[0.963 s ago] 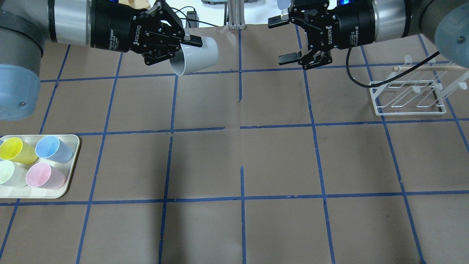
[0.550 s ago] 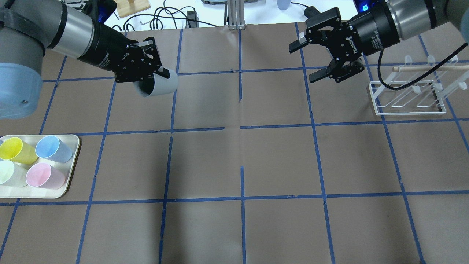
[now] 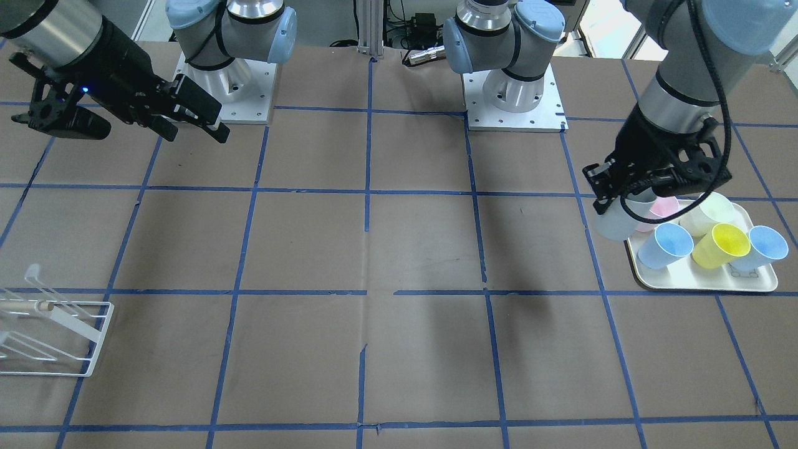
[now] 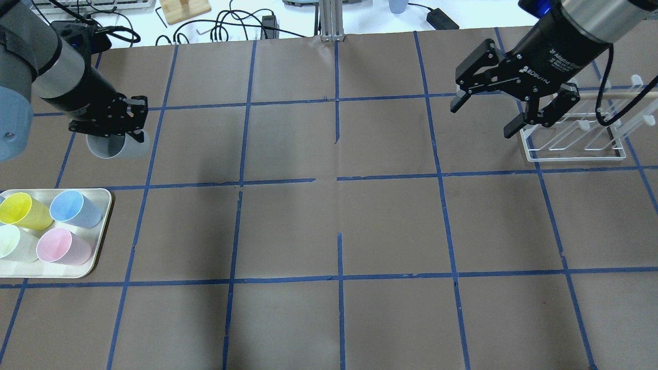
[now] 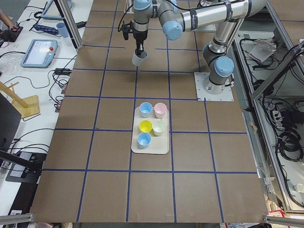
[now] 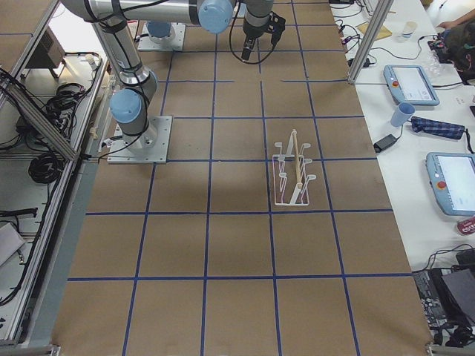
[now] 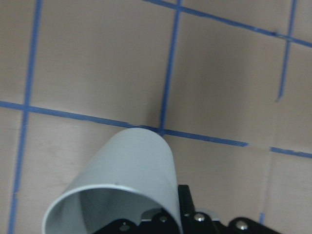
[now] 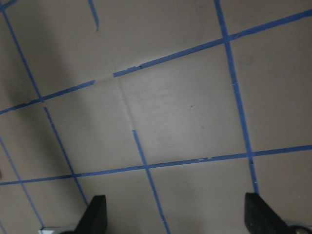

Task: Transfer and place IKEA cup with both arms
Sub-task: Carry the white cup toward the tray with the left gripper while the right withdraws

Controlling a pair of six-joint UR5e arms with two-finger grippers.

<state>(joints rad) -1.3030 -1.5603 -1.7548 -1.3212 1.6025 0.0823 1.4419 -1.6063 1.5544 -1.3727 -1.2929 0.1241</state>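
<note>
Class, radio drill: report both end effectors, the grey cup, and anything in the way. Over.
Left end effector shut on grey cup, held aloft. Right end effector open, empty. Tray of cups near left; white rack beside right.

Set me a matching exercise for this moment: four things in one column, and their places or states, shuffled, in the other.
Things:
1. IKEA cup
2. right gripper
3. yellow cup
4. wire rack

Places or states:
a. on the tray
b. open, holding nothing
c. standing on the table near the right gripper
d. gripped by the left gripper

Pairs: 1-d, 2-b, 3-a, 4-c
</note>
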